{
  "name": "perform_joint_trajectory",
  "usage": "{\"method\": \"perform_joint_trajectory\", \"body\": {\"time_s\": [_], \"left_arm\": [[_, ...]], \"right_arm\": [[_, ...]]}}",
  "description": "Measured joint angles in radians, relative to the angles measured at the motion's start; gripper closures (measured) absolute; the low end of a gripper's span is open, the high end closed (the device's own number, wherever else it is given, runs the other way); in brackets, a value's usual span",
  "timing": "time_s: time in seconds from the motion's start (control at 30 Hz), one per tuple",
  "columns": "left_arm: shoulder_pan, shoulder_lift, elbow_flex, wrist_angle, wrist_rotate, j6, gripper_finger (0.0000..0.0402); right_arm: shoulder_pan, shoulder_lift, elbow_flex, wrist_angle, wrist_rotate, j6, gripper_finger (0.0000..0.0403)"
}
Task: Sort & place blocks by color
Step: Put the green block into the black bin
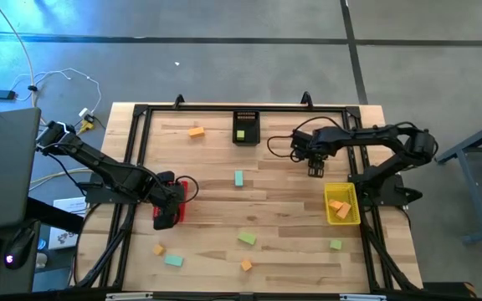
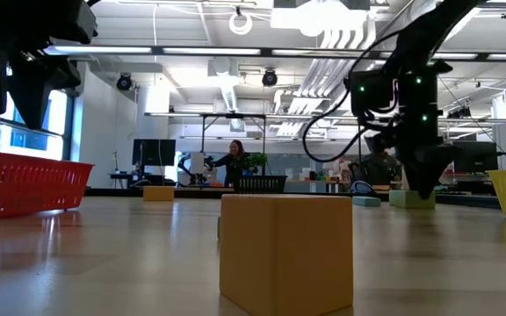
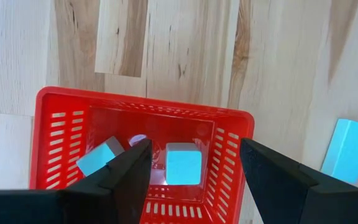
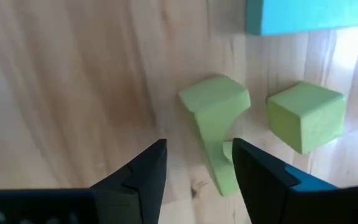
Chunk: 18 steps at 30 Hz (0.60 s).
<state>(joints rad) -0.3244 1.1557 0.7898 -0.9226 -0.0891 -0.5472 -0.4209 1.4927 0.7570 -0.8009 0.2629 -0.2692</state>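
Note:
My left gripper [image 1: 168, 209] hangs open over the red bin [image 3: 50, 118]. The bin holds a mint-teal cube [image 3: 183, 167] and a second teal block [image 3: 98, 158]. My right gripper [image 1: 315, 170] points down, open, close to the table at the far right. The near end of a lime green bar [image 4: 213, 118] lies between its fingertips [image 4: 199, 149]; I cannot tell if it touches. A green cube [image 4: 304, 115] and a teal block [image 4: 309, 15] lie beside the bar. Other blocks rest flat on the table: orange [image 1: 196, 131], teal [image 1: 238, 177], green [image 1: 247, 239].
The yellow bin [image 1: 347, 219] at the right holds orange blocks [image 1: 337, 206]. The black bin [image 1: 245, 117] at the far middle holds a green block [image 1: 241, 134]. Near the front edge lie orange [image 1: 159, 249], teal [image 1: 173, 260], orange [image 1: 246, 265] and green [image 1: 335, 244] blocks.

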Motion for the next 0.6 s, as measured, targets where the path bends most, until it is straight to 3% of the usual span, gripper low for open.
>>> {"method": "perform_joint_trajectory", "body": {"time_s": [0.6], "left_arm": [[0.0,0.0,0.0,0.0,0.0,0.0,0.0174]], "right_arm": [[-0.067,0.0,-0.023,0.053,-0.037,0.007,0.0234]]}}
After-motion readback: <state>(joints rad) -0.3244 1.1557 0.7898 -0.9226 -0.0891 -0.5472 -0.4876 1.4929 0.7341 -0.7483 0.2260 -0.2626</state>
